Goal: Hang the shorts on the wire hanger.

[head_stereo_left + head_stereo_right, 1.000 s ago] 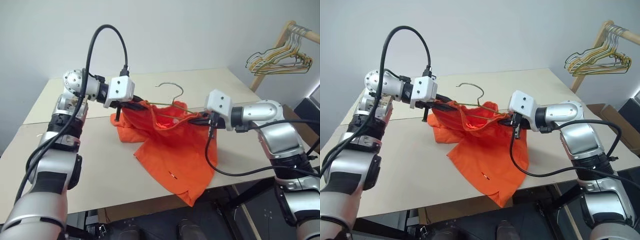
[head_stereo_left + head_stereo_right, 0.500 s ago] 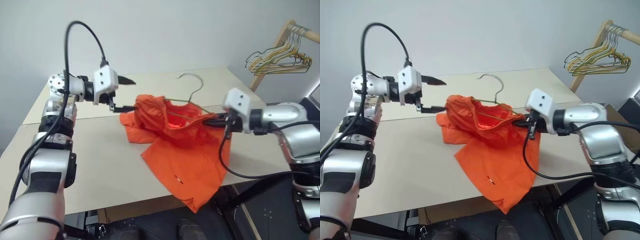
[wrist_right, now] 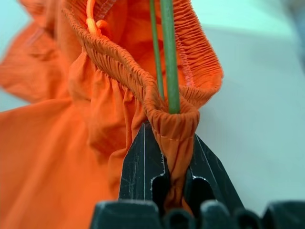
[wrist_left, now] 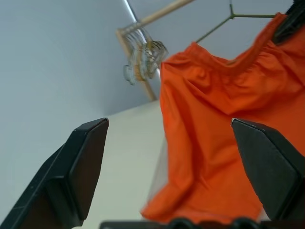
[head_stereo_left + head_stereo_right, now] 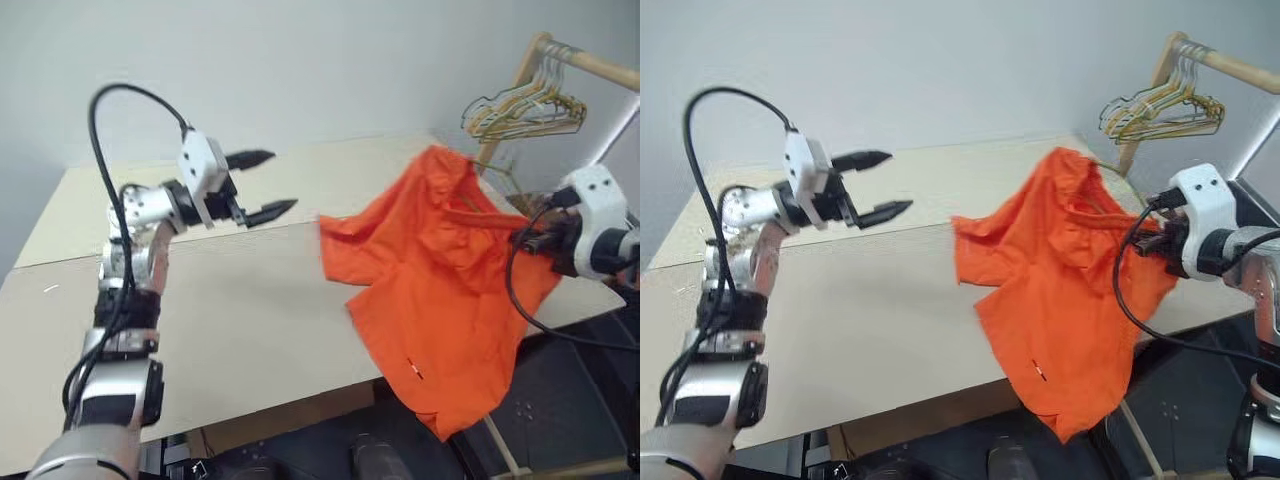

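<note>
Over on the left, the left end effector (image 5: 268,183) hangs above the tabletop (image 5: 230,300) with its black fingers spread wide, nothing between them. Moving right, the shorts (image 5: 450,290) are up off the surface near the tabletop's right edge, draped over the wire hanger (image 3: 167,57) and dangling past the near corner. The right end effector (image 3: 167,157) is pinched tight on the gathered waistband and the wire together. Far right, pale hangers (image 5: 520,110) bunch on a wooden rail.
</note>
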{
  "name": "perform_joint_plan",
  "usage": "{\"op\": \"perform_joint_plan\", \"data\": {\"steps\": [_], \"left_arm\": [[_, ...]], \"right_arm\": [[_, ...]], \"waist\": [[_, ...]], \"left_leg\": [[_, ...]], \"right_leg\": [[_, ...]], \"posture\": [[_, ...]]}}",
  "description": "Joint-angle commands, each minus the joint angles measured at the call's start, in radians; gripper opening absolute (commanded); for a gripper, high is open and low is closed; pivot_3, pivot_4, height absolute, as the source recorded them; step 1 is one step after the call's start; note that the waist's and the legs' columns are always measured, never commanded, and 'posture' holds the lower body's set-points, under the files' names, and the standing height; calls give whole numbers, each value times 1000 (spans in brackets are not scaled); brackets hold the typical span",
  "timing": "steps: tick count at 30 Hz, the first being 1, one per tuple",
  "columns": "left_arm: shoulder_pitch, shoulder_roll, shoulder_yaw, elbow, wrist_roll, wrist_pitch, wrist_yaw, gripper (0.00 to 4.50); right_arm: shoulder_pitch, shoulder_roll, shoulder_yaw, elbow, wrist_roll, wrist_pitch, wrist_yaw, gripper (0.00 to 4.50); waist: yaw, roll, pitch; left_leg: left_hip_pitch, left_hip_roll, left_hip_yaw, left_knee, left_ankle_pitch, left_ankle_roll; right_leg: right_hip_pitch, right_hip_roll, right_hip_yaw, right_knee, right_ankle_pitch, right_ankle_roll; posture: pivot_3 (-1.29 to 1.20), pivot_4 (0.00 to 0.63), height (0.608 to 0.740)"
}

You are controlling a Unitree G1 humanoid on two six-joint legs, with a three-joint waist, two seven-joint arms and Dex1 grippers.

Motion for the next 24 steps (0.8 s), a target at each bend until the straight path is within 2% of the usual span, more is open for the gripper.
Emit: {"op": "perform_joint_plan", "data": {"steps": [1,6,9,13,18,24], "left_arm": [[32,0,-5,-180,-40,122,70,4466],[75,-18,-28,-303,-66,230,123,4466],[74,-27,-34,-337,-77,280,153,4466],[98,-27,-57,-392,-76,320,170,4466],[134,-33,-64,-449,-103,343,183,4466],[177,-91,-32,-483,-171,257,170,4466]], "right_arm": [[-74,39,-117,-7,-54,117,-128,0],[-167,79,-210,120,-158,149,-298,0],[-187,80,-194,186,-219,93,-396,0],[-261,91,-246,324,-262,22,-491,0],[-328,40,-246,522,-278,-107,-540,0],[-434,-40,-211,779,-280,-263,-568,0]], "waist": [[-17,0,0],[-49,6,-3],[-62,7,-5],[-86,14,-9],[-109,18,-11],[-121,19,-12]], "left_leg": [[0,0,0,0,0,0],[1,-5,0,0,-2,4],[1,-7,0,0,-3,5],[1,-9,0,0,-3,6],[4,-13,0,-1,-4,7],[8,-16,2,-3,-5,9]], "right_leg": [[0,-1,1,0,0,1],[2,-7,1,0,-2,6],[3,-8,1,-1,-3,7],[3,-9,3,-2,-3,8],[5,-10,5,-2,-4,10],[9,-12,7,-4,-5,12]], "posture": [[-300,0,740],[-313,0,740],[-310,0,740],[-300,0,740],[-294,0,740],[-305,0,740]]}}
